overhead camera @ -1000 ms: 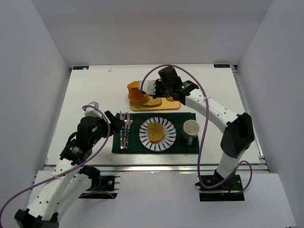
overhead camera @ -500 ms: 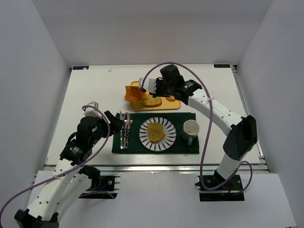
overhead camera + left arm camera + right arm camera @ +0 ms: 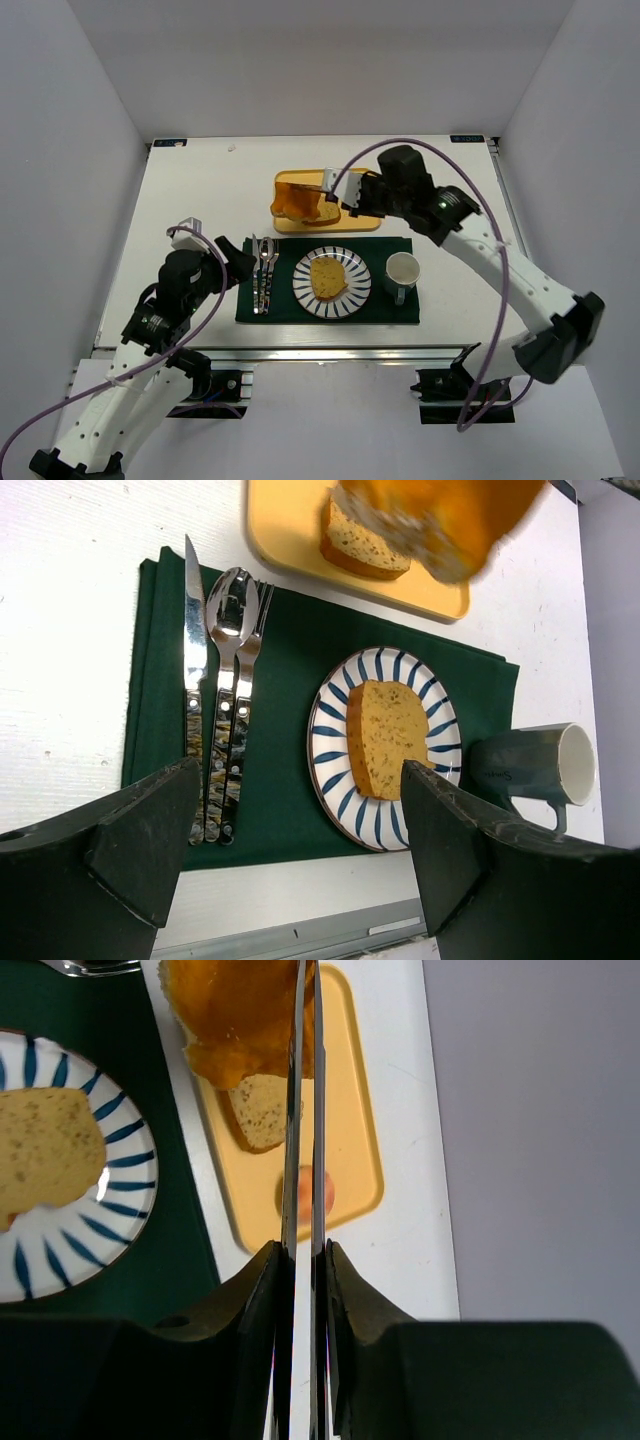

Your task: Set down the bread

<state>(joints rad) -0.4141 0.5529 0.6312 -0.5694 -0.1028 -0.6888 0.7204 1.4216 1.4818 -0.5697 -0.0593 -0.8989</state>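
The bread (image 3: pixel 328 277) lay flat on the striped plate (image 3: pixel 361 290), which sat on the green placemat (image 3: pixel 285 308) between the cutlery (image 3: pixel 263 275) and the mug (image 3: pixel 402 270). The right fingers (image 3: pixel 255 1300) were pressed almost together, pinching a thin metal tool with a crumpled orange thing (image 3: pixel 297 198) at its tip above the yellow board (image 3: pixel 357 223). The left fingers (image 3: pixel 140 830) were spread wide and held nothing.

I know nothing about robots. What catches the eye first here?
The right gripper, shut on a thin metal tool, has an orange lump at its tip over the far yellow tray. Nearer, the bread lies on a striped plate on a green mat, between cutlery and a mug.
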